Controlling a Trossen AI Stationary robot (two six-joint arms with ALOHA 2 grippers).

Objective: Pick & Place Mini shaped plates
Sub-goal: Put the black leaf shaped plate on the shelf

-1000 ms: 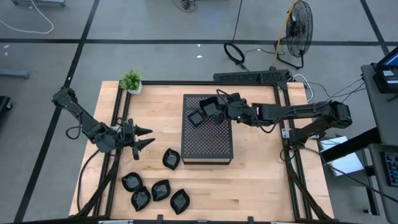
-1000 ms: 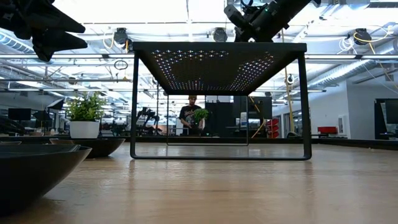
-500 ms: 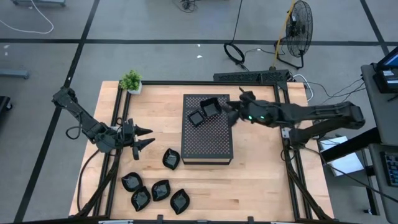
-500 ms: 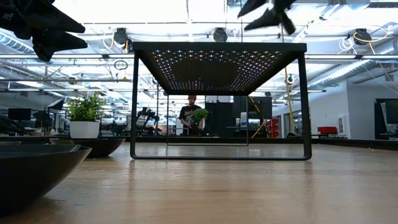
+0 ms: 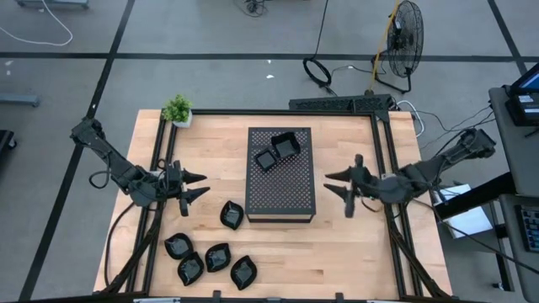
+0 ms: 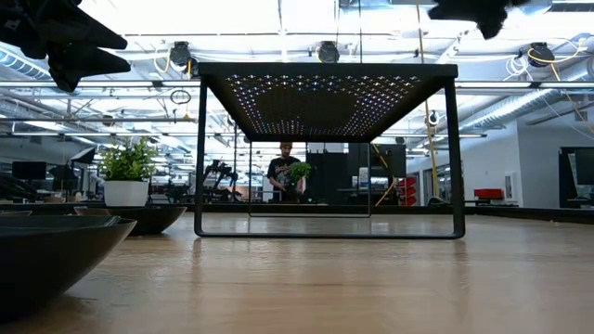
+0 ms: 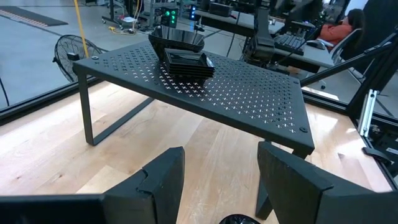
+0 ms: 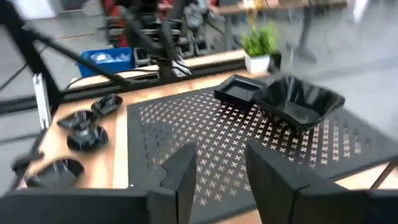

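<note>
1. Right tool (image 5: 347, 188) hangs over the bare tabletop (image 5: 354, 252) just beside the right edge of the perforated rack (image 5: 281, 198), its two fingers spread apart and holding nothing.
2. Left tool (image 5: 192, 186) hovers over the left part of the tabletop, pointing toward the rack, fingers likewise apart and empty.
3. On the rack's far end sit two of the mini shaped plates: a deeper dish with an angular rim (image 5: 285, 145) and, touching it, a square dish (image 5: 267, 159). In the left wrist view the square piece looks like a stack of several dishes (image 7: 188, 63) with the deeper dish (image 7: 176, 41) behind it; both lie well apart from either tool.
4. One leaf-shaped plate (image 5: 232, 215) rests on the tabletop just beside the rack's near left corner, near the left tool.
5. Four more plates (image 5: 210, 261) cluster at the near left part of the tabletop, close together, nearer the left tool than the right.
6. A small potted plant (image 5: 178, 109) stands at the far left corner of the tabletop.
</note>
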